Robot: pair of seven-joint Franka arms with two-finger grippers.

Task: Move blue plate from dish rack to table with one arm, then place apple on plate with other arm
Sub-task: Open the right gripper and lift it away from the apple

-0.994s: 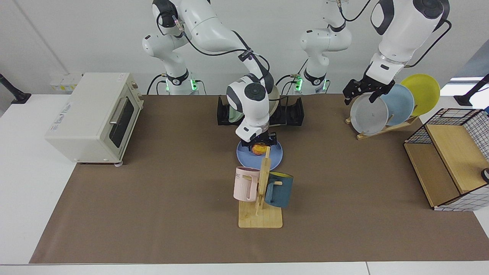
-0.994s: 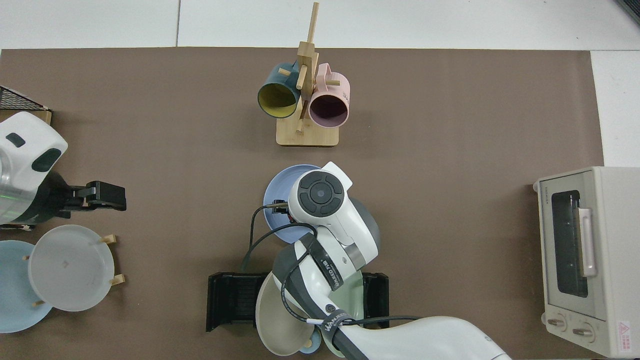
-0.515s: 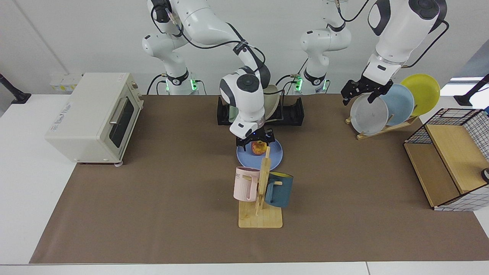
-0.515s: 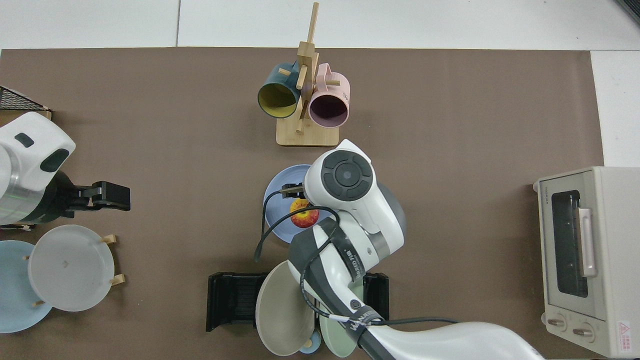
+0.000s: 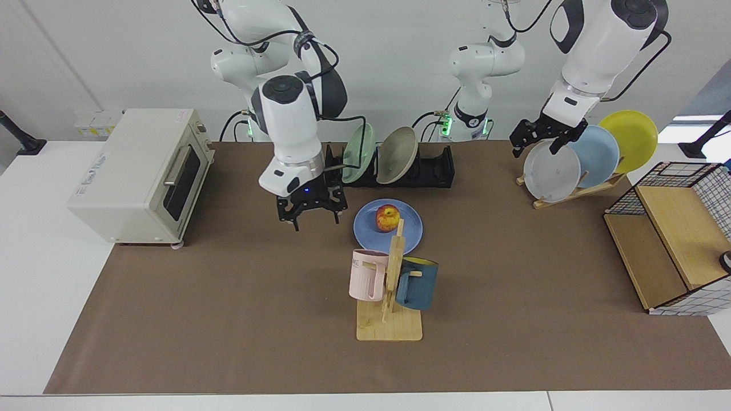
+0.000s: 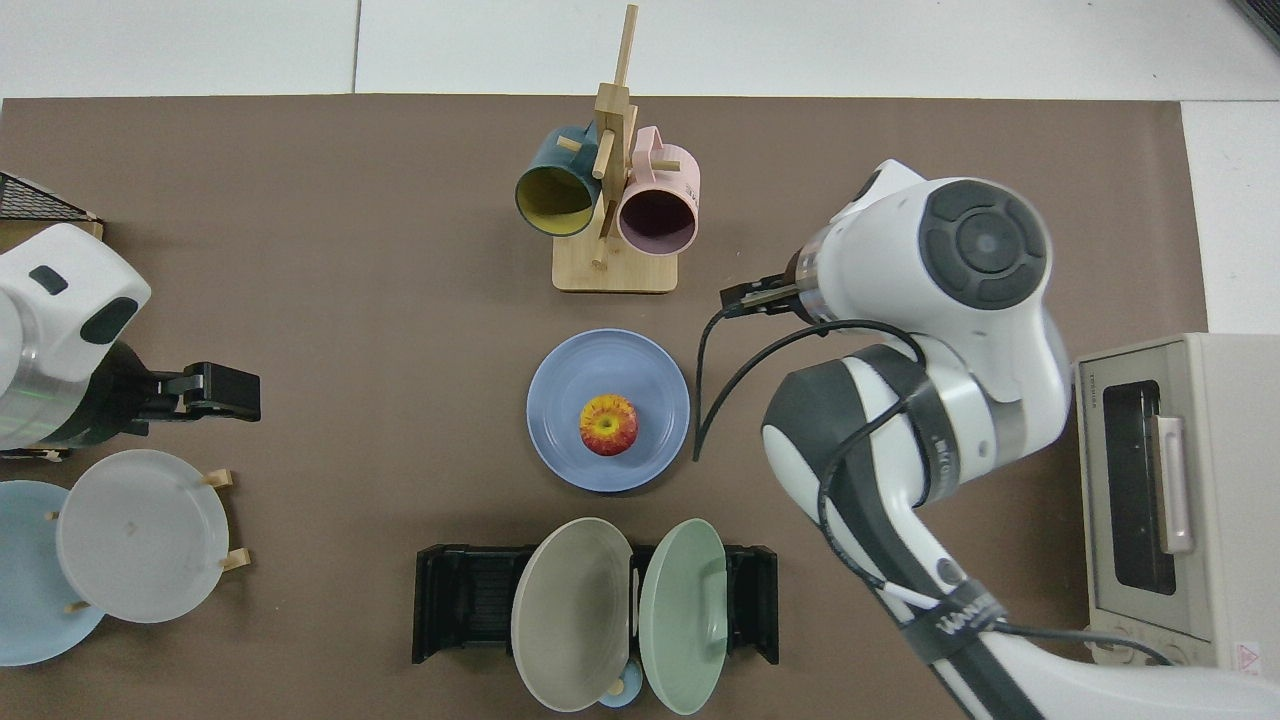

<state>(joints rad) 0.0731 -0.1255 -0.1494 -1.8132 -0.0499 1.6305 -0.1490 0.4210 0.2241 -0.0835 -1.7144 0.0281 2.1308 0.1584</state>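
Apple (image 5: pixel 388 218) sits upright at the blue plate's (image 5: pixel 412 225) middle, on the table (image 5: pixel 228 297) before the dish rack (image 5: pixel 437 168). Firm, smooth, prone to roll: take it across the sides. Right gripper (image 5: pixel 309 214) hangs beside the plate, fingers spread, empty. Left gripper (image 5: pixel 537 140) waits by the grey plate (image 5: pixel 551 174), fully open.

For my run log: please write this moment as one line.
apple: on blue plate | right gripper: open, beside plate | left gripper: open, waiting at grey plate
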